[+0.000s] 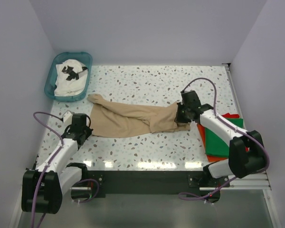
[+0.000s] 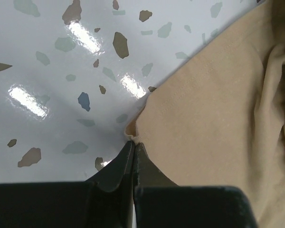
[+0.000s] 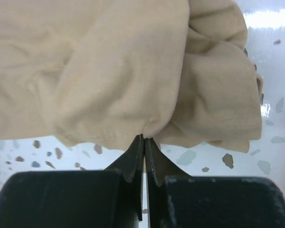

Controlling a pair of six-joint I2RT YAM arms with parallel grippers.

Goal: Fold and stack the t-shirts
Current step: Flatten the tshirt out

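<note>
The tan t-shirt (image 1: 133, 118) lies bunched and stretched across the middle of the table. My left gripper (image 1: 87, 131) is shut on its near-left corner, seen pinched at the fingertips in the left wrist view (image 2: 134, 142), with the tan cloth (image 2: 213, 109) spreading to the right. My right gripper (image 1: 182, 115) is shut on the shirt's right end; in the right wrist view (image 3: 144, 137) a fold of tan cloth (image 3: 109, 71) is pinched. The green t-shirt (image 1: 217, 141) lies on the red-orange t-shirt (image 1: 232, 115) at the right, under my right arm. The white printed t-shirt (image 1: 69, 83) sits in the basket.
A teal plastic basket (image 1: 50, 84) stands at the back left corner. White walls enclose the table on the left, back and right. The speckled tabletop (image 1: 147, 80) shows behind the tan shirt and along the near edge.
</note>
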